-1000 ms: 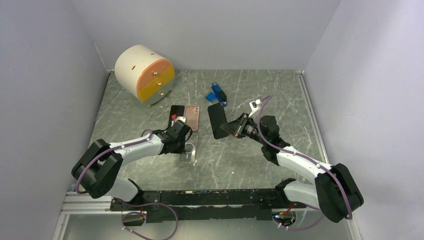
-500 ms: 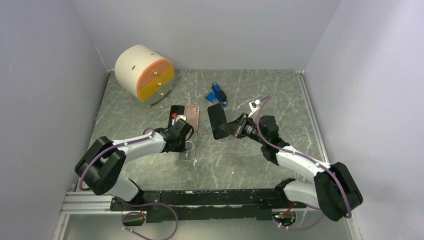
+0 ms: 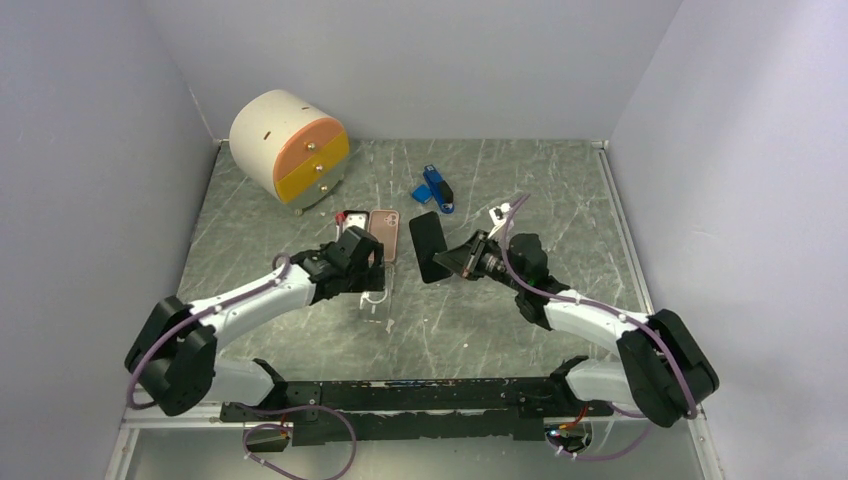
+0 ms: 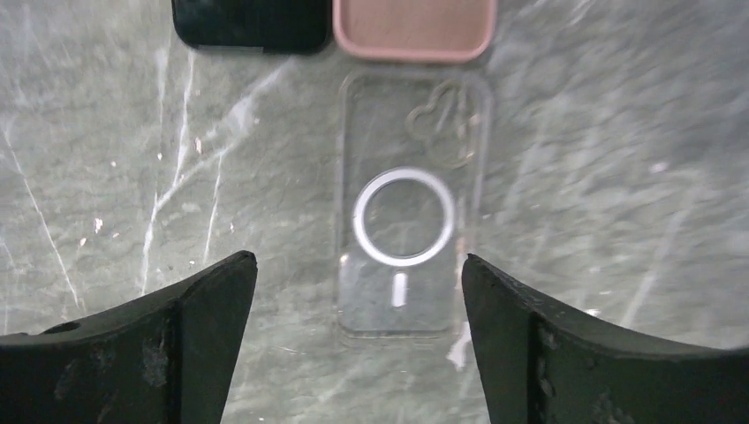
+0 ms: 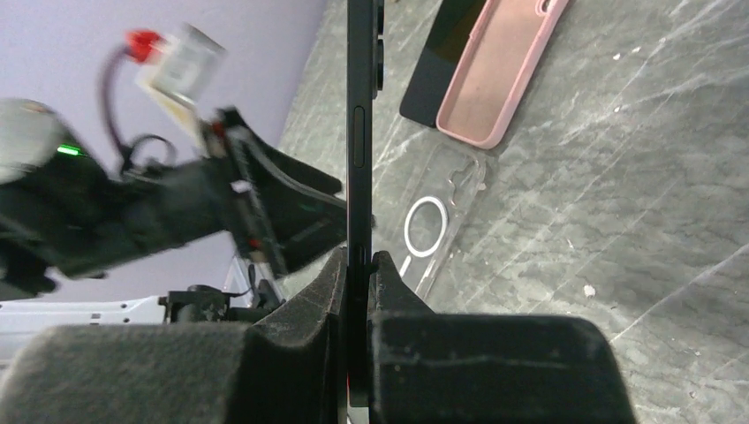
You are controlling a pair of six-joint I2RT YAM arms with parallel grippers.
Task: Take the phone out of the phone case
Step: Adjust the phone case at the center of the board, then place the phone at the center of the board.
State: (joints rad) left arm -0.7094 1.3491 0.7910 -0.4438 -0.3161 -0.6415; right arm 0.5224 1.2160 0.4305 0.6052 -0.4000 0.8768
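The clear phone case [image 4: 406,221] with a white ring lies flat and empty on the marble table, also visible as the clear case [image 3: 375,297] and the clear case [image 5: 433,231]. My left gripper [image 4: 355,261] hovers just above it, jaws wide open, touching nothing. In the top view the left gripper [image 3: 365,262] sits over the case's far end. The black phone [image 3: 428,247] is held up off the table, edge-on in the right wrist view as the phone [image 5: 360,132]. My right gripper [image 5: 360,256] is shut on its lower edge; the right gripper [image 3: 462,258] is right of the phone.
A pink case [image 4: 413,26] and a black case [image 4: 252,22] lie side by side just beyond the clear one. A round cream drawer unit [image 3: 288,147] stands at the back left. Blue and black small items [image 3: 435,188] lie at the back centre. Walls enclose three sides.
My left gripper has opened and let go of the clear case, which now lies on the table. The right gripper has carried the phone slightly left.
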